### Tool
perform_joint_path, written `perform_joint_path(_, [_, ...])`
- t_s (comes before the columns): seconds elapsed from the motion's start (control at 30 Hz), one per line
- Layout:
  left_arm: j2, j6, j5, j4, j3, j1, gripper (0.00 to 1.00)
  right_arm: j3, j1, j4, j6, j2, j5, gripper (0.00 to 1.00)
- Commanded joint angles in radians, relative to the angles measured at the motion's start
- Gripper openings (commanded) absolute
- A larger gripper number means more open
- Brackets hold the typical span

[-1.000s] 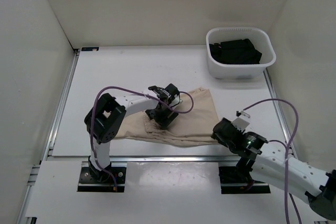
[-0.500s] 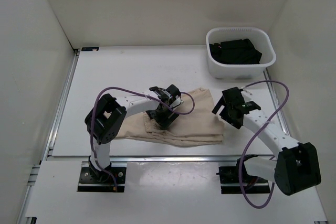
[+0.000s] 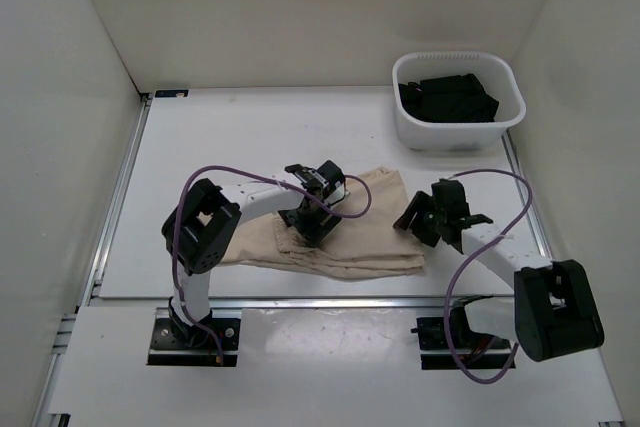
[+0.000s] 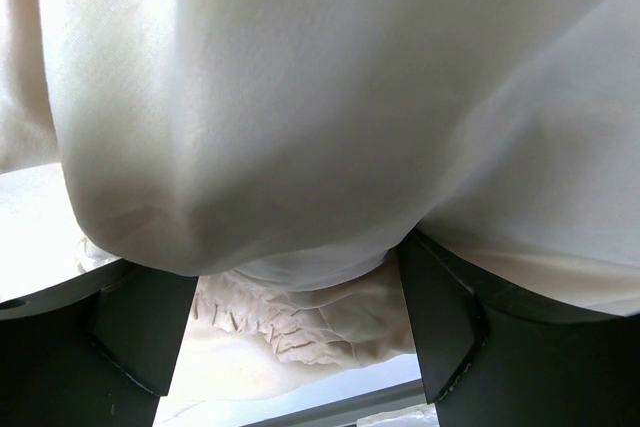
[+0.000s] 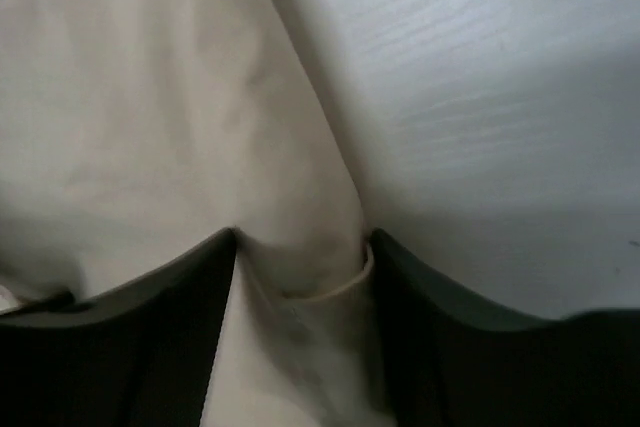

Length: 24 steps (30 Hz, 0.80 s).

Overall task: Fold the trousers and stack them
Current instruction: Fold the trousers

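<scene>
We see the left tool (image 3: 305,222) clamped on the trousers (image 3: 375,232) mid-desk (image 3: 200,147); right tool (image 3: 418,219) clamped on their right edge.

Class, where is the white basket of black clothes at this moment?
In the top view, the white basket stands at the table's far right corner, beyond the trousers and apart from them.

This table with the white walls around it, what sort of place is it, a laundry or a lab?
Most likely a lab test cell, not a laundry. Plain white panels box in a bare white table, two robot arms are bolted at its near edge, and the only laundry is one pair of beige trousers and a white tub of black garments.
</scene>
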Motion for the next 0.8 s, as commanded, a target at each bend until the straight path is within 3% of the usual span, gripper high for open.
perform_joint_path(0.0, [-0.006,0.000,-0.008,0.025,0.044,-0.010,0.90,-0.046,0.010,-0.015,-0.002,0.064,-0.070,0.60])
perform_joint_path(0.03, [-0.006,0.000,-0.008,0.013,0.053,-0.010,0.90,-0.037,0.010,-0.015,-0.002,0.064,-0.071,0.48])
perform_joint_path(0.07, [-0.019,0.000,-0.008,0.001,0.065,-0.010,0.91,-0.037,0.010,-0.031,-0.002,0.064,-0.081,0.09])
perform_joint_path(0.1, [-0.039,0.000,-0.021,-0.008,0.081,-0.010,0.91,-0.023,-0.007,-0.051,-0.002,0.054,-0.066,0.00])
perform_joint_path(0.17, [-0.064,0.000,-0.021,-0.039,0.146,0.000,0.92,-0.023,-0.039,-0.114,-0.002,-0.003,-0.066,0.00])
perform_joint_path(0.3, [-0.151,0.000,0.021,-0.136,0.225,0.061,0.98,0.072,-0.238,-0.339,-0.063,-0.152,-0.032,0.00])
perform_joint_path(0.4, [-0.266,0.000,0.033,-0.145,0.138,0.157,1.00,0.265,-0.385,-0.591,-0.221,-0.235,0.033,0.00])
perform_joint_path(0.5, [-0.276,0.000,0.022,-0.111,-0.009,0.253,1.00,0.524,-0.419,-0.783,-0.338,-0.177,0.084,0.00])
perform_joint_path(0.6, [-0.267,0.000,0.022,-0.061,-0.099,0.291,1.00,0.788,-0.296,-0.887,-0.347,-0.050,0.055,0.00])
perform_joint_path(0.73, [-0.215,0.000,0.080,-0.028,-0.096,0.322,1.00,1.057,0.164,-0.944,-0.199,0.158,0.207,0.00])
perform_joint_path(0.77, [-0.202,0.000,0.081,-0.028,-0.077,0.322,1.00,1.084,0.215,-0.955,-0.170,0.245,0.207,0.00])
